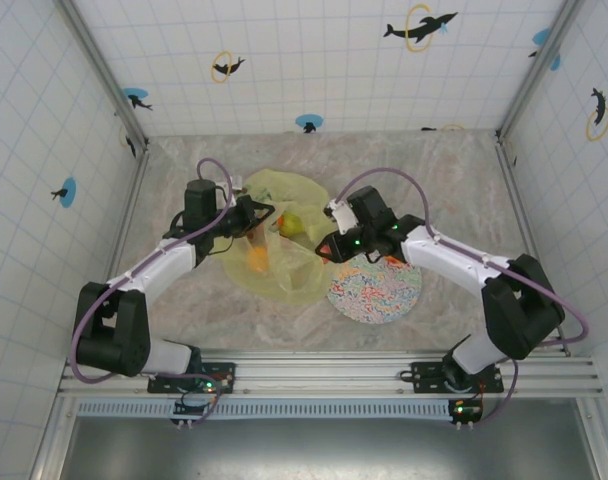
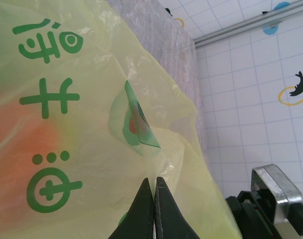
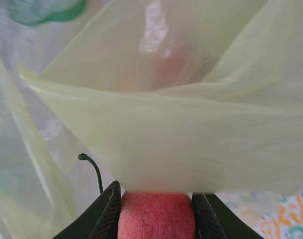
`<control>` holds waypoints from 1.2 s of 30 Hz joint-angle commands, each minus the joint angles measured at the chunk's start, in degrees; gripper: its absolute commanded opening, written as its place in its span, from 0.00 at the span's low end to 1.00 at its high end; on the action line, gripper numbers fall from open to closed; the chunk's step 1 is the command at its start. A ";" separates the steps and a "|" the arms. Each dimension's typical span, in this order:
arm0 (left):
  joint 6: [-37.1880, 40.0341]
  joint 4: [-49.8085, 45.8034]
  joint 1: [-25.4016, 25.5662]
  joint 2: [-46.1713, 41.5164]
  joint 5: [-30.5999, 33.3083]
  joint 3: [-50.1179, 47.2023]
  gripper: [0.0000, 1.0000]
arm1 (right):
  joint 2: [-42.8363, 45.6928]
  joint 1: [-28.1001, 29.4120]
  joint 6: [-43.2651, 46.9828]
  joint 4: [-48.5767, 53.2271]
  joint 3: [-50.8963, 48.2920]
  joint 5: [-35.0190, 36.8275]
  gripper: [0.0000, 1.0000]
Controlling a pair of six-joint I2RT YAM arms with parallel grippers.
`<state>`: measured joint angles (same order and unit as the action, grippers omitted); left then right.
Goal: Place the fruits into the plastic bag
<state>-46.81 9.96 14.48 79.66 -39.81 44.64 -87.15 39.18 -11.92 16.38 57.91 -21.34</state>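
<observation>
The round red-pink toy fruit is clamped in the right gripper at the mouth of the translucent yellow-green plastic bag. The left gripper pinches the film, fingers together, probably to hold the opening up. An orange fruit lies inside.

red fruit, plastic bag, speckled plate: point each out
red fruit [image 3: 156,219], right wrist view, middle of its front face
plastic bag [image 2: 91,124], left wrist view, printed wall
speckled plate [image 1: 379,293], top external view, bare middle
</observation>
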 commanded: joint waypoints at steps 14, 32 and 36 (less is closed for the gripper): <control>-1.27 2.56 -0.21 1.55 -1.19 0.89 0.00 | 17.06 -0.37 -2.02 -1.16 -8.23 4.29 0.39; -1.95 2.43 0.46 -1.82 -3.56 0.83 0.00 | -17.50 6.77 -10.65 -18.68 8.82 7.17 0.40; -2.67 2.75 0.46 -2.55 -4.04 0.89 0.00 | -18.90 6.55 -15.83 -28.22 7.04 8.87 0.40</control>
<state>-48.29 11.22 14.59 78.83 -42.24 44.64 -105.12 45.91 -23.40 -2.11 64.27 -14.44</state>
